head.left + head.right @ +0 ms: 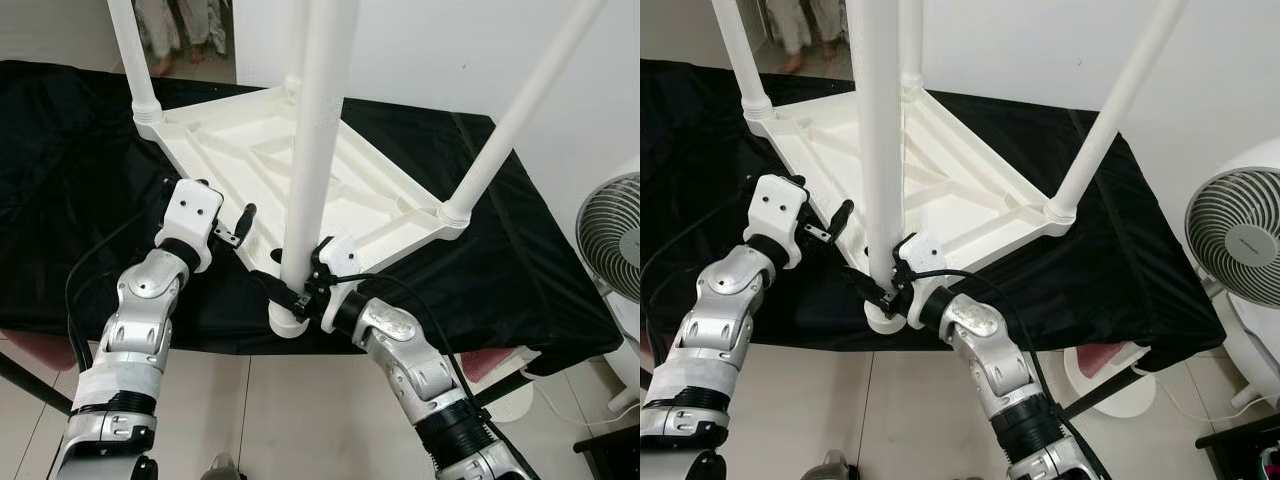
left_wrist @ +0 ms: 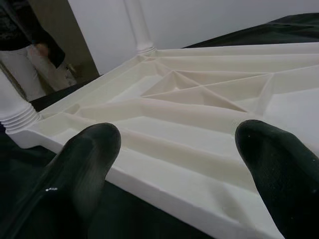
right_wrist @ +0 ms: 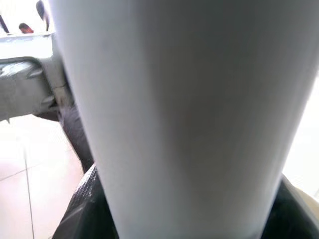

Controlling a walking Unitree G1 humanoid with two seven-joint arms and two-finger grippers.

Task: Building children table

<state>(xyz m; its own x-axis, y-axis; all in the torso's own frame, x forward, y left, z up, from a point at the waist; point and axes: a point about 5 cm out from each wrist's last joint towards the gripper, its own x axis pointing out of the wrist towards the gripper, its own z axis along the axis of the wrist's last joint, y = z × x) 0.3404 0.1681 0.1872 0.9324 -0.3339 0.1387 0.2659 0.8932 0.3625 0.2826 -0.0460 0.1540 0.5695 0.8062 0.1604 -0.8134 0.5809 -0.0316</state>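
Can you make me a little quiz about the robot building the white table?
1. True or false: the white table top lies upside down on the black cloth.
2. Which pincer closes around the nearest table leg? A) left B) right
3. Fill in: the open left pincer sits beside the table top's ____.

Key: 1 true. 2 B, the right pincer grips the leg low down, near its socket. 3 edge.

One tabletop (image 1: pixel 330 185), four legs (image 1: pixel 318 150), one fan (image 1: pixel 612 235).
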